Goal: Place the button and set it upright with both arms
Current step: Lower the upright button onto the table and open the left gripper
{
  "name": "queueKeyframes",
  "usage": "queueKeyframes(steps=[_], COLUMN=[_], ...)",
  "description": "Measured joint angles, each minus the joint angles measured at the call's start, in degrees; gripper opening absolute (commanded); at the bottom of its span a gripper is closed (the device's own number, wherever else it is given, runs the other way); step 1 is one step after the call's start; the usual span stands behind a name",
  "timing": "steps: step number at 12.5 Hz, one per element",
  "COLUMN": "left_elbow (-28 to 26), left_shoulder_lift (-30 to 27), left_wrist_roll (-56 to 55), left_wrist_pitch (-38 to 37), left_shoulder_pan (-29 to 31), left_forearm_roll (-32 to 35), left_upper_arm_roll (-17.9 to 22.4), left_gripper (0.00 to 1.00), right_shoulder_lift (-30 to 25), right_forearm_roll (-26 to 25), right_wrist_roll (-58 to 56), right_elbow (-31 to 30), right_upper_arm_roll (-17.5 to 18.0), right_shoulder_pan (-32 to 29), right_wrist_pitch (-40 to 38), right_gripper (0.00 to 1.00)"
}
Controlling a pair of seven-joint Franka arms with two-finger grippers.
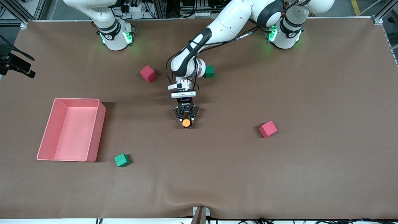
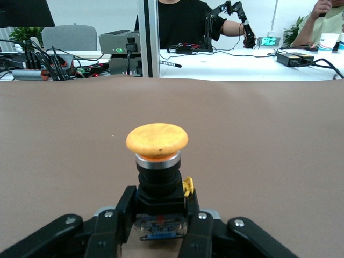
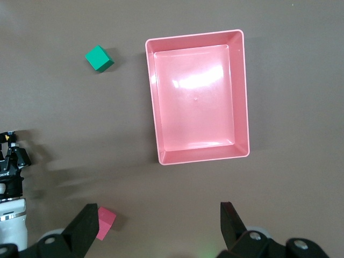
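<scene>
The button [image 1: 186,123] has a round orange cap on a black body and stands upright at the middle of the table. My left gripper [image 1: 186,117] is low at the table and shut on the button's black body. In the left wrist view the orange cap [image 2: 157,138] points up and the black fingers [image 2: 119,215] clamp the body from both sides, my left gripper [image 2: 159,217] closed around it. My right gripper [image 3: 158,217] is open and empty, high over the table near the pink bin. It is at the left edge of the front view.
A pink bin [image 1: 101,124] lies toward the right arm's end, also in the right wrist view [image 3: 153,102]. A green cube [image 1: 122,160] sits beside it. A pink cube [image 1: 148,73], a second pink cube [image 1: 268,129] and a second green cube [image 1: 209,71] lie around the middle.
</scene>
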Motion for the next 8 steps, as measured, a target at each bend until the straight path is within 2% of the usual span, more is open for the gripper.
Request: queueKeyframes(steps=[1,2,6,8], left_elbow=[-0.2,-0.2,-0.3,0.3], left_shoulder_lift=[0.2,0.2,0.2,0.1], left_wrist_roll=[-0.6,-0.8,-1.9,-2.4], left_wrist_pitch=[0.0,-0.1,-0.1,-0.2], left_shoulder_pan=[0.0,-0.1,-0.4,-0.7], left_forearm_roll=[0.5,0.7,-0.2,-4.5], left_upper_arm_roll=[0.1,0.1,-0.6,-2.7], left_gripper=[0.06,0.99,1.00,1.00], right_shoulder_lift=[0.0,0.0,0.0,0.0], right_forearm_roll=[0.0,0.0,0.0,0.0], right_wrist_roll=[0.0,0.0,0.0,0.0], right_elbow=[0.0,0.0,0.0,0.0], right_upper_arm_roll=[0.0,0.0,0.0,0.0], right_shoulder_pan=[0.0,0.0,0.0,0.0], right_wrist_pitch=[0.0,0.0,0.0,0.0], right_gripper=[1.00,1.00,1.00,1.00])
